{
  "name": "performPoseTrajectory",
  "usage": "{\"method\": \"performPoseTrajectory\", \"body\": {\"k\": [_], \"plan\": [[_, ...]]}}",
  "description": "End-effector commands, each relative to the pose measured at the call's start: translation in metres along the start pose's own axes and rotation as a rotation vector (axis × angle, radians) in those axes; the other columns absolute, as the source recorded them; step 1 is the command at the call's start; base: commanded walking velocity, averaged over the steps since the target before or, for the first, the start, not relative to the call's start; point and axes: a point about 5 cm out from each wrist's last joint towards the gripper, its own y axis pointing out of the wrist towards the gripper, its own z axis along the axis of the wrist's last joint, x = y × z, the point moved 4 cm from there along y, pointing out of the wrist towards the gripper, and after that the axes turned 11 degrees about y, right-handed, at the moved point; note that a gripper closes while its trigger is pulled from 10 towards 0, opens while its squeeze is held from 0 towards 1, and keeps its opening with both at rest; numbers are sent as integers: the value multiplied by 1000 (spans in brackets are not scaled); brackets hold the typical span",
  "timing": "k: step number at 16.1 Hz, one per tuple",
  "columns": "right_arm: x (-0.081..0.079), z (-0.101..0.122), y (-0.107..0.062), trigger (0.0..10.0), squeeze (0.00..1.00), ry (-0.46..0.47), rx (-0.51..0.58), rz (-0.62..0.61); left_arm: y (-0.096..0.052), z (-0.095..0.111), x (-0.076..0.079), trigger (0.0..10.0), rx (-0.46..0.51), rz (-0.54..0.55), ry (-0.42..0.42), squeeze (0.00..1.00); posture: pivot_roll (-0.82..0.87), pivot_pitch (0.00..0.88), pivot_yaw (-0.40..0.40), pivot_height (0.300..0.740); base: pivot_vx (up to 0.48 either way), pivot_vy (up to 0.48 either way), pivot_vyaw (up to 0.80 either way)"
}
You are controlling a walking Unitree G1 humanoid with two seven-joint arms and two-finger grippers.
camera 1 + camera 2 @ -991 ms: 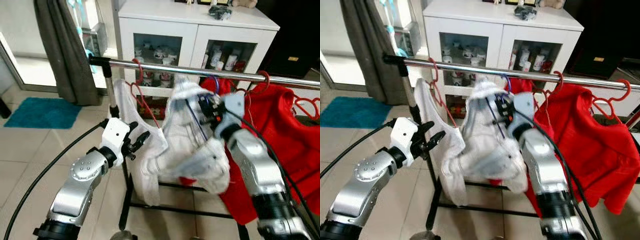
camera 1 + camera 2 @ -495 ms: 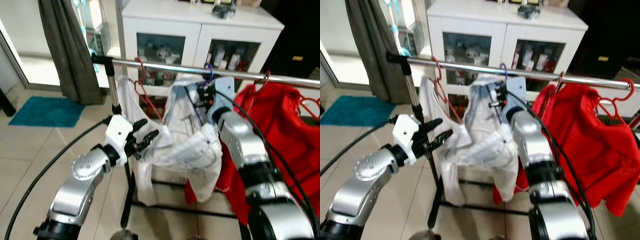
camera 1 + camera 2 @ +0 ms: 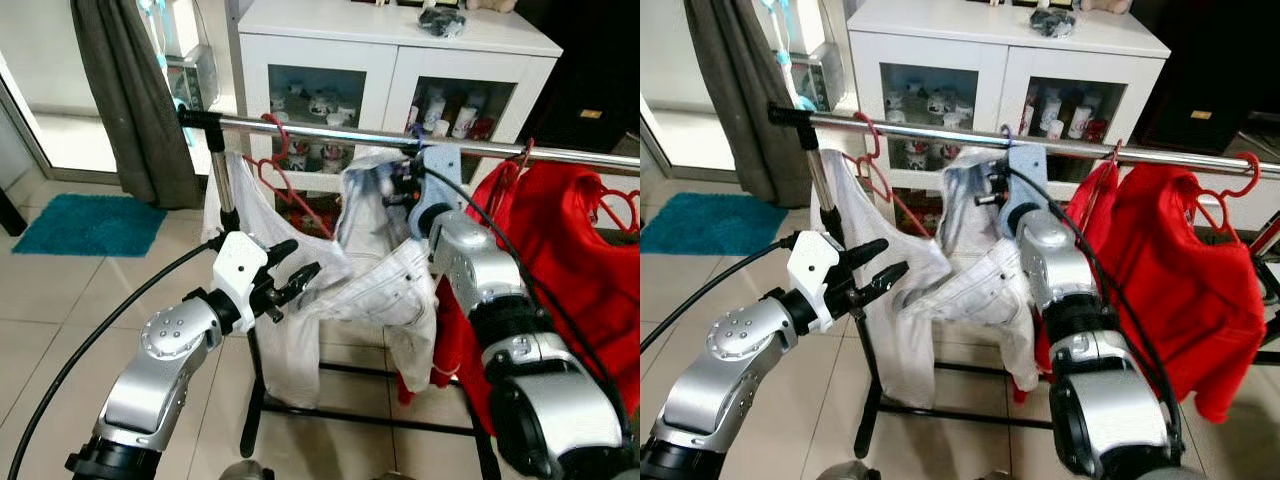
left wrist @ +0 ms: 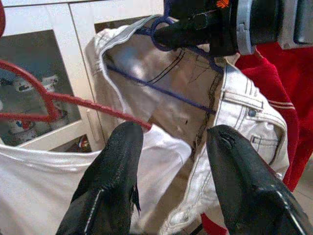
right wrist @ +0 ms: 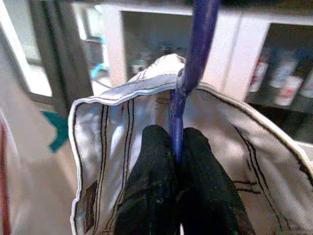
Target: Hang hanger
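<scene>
A blue hanger [image 5: 198, 44] carries white jeans [image 3: 385, 280]. My right gripper [image 3: 405, 190] is shut on the hanger's neck just below the steel rail [image 3: 330, 133], and the hook reaches up to the rail. In the right wrist view the black fingers [image 5: 156, 161] pinch the blue stem over the waistband. My left gripper [image 3: 300, 258] is open, lower left of the jeans, near the hanging cloth. In the left wrist view its fingers [image 4: 117, 166] frame the waistband and the blue hanger bar [image 4: 161, 88].
A red hanger [image 3: 280, 165] with a white shirt [image 3: 255, 220] hangs at the rail's left end. Red garments [image 3: 570, 260] hang on the right. A white cabinet [image 3: 400, 40] stands behind, with a dark curtain [image 3: 130, 100] and a teal mat [image 3: 85, 222] to the left.
My right gripper has moved the blue hanger and jeans a little, staying level, at the rail. The left gripper has stayed open in about the same place.
</scene>
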Motion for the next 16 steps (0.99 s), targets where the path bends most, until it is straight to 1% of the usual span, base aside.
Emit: {"method": "performPoseTrajectory", "body": {"k": [1, 3, 4, 5, 6, 10, 11, 12, 13, 15, 16], "plan": [[-8, 12, -5, 10000, 1000, 36, 58, 72, 1, 3, 4, 10000, 7, -13, 3, 0, 53, 0, -25, 723, 0, 0, 0], [-14, 14, -16, 10000, 1000, 34, 100, 140, 2, 1, 4, 10000, 6, 0, -14, 0, 50, 0, -20, 723, 0, 0, 0], [-16, 18, -28, 10000, 1000, 2, 135, 173, 3, 1, 3, 10000, 3, 11, -23, 0, 45, 0, -15, 723, 0, 0, 0], [-16, 21, -34, 10000, 1000, -21, 158, 188, 4, 0, 2, 10000, -1, 18, -27, 0, 40, 0, -9, 723, 0, 0, 0], [-20, 25, -42, 10000, 1000, -1, 176, 221, 5, -1, 2, 10000, -7, 25, -30, 0, 39, 0, -7, 723, 0, 0, 0], [-30, 33, -79, 10000, 1000, 7, 185, 342, 7, -4, -3, 10000, -21, 75, -52, 0, 33, 0, -8, 723, 0, 0, 0], [-31, 38, -89, 10000, 1000, 32, 208, 356, 6, -5, -5, 10000, -26, 91, -52, 0, 33, 0, -10, 723, 0, 0, 0], [-30, 43, -96, 10000, 1000, 49, 229, 353, 5, -7, -6, 10000, -33, 103, -45, 0, 33, 0, -11, 723, 0, 0, 0], [-26, 48, -104, 10000, 1000, 52, 255, 325, 3, -8, -9, 10000, -41, 125, -43, 0, 31, 0, -13, 723, 0, 0, 0], [-15, 47, -112, 10000, 1000, 59, 268, 214, 2, -8, -13, 10000, -43, 154, -50, 0, 30, 0, -14, 723, 0, -137, 0], [-11, 42, -116, 10000, 1000, 65, 256, 164, 4, -5, -15, 10000, -38, 161, -48, 0, 32, 0, -15, 723, 0, -352, 0]]}}
